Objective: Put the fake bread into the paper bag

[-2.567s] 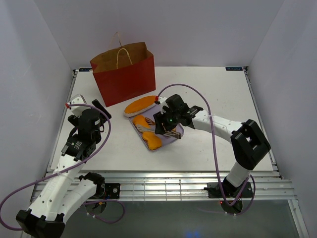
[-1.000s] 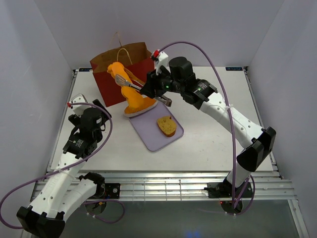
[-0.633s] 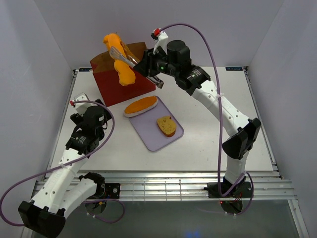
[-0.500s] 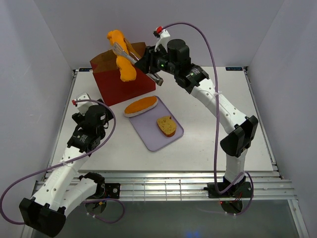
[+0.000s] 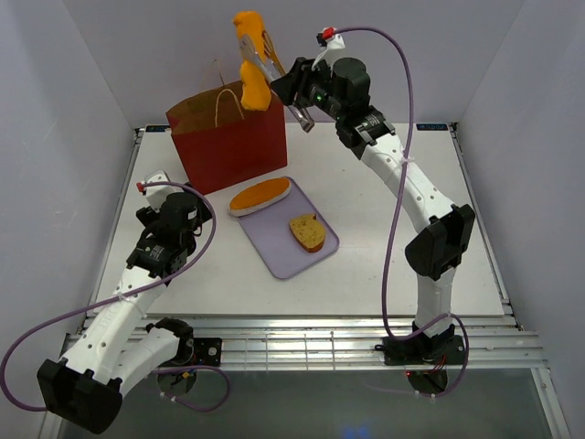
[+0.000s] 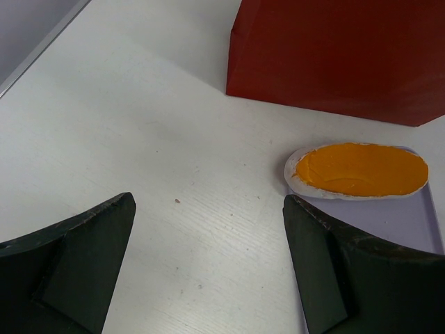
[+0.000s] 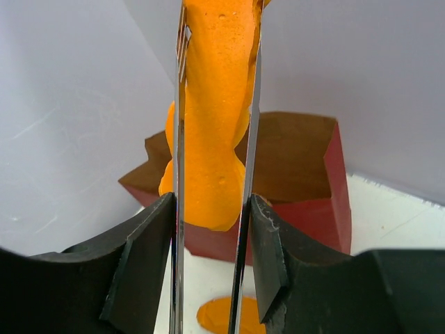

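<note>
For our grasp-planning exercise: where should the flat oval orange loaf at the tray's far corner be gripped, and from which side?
Grip the oval loaf across its narrow width at mid-length, coming down from above. It lies flat with its long sides exposed, and the paper bag stands close behind it, so a low approach from the far side looks cramped.

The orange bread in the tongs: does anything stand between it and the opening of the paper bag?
Nothing visible blocks it. The orange bread, clamped in the tongs that the right gripper holds, hangs above the paper bag, whose mouth is open. Only a thin loop handle rises at the rim.
</note>
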Controlling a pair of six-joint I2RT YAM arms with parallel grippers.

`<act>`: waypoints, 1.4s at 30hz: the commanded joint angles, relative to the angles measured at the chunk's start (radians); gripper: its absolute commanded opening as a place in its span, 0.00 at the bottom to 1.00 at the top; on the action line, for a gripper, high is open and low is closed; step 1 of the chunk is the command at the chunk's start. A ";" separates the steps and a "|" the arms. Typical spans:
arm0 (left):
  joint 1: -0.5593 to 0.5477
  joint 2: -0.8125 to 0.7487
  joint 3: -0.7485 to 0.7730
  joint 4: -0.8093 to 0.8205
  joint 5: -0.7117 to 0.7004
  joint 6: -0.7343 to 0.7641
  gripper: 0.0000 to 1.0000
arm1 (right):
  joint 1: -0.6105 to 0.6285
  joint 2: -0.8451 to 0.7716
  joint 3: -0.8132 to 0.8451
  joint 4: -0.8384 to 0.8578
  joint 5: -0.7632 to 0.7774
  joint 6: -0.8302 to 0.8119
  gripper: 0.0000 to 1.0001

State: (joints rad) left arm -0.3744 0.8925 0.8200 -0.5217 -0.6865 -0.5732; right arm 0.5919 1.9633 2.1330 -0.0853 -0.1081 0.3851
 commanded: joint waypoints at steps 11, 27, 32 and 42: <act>0.006 -0.017 0.004 0.019 -0.011 0.009 0.98 | -0.020 0.080 0.045 0.358 -0.007 -0.080 0.51; -0.004 0.000 0.005 0.015 -0.024 0.016 0.98 | -0.020 0.210 0.027 0.527 -0.034 -0.117 0.52; -0.017 0.003 0.005 0.017 -0.031 0.019 0.98 | -0.018 0.221 -0.017 0.545 -0.048 -0.132 0.52; -0.032 0.005 0.005 0.015 -0.041 0.024 0.98 | -0.020 0.243 -0.079 0.590 -0.070 -0.132 0.53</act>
State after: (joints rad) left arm -0.4000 0.8963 0.8200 -0.5156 -0.7010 -0.5571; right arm 0.5755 2.2124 2.0491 0.3939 -0.1646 0.2703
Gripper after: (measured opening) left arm 0.979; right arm 0.534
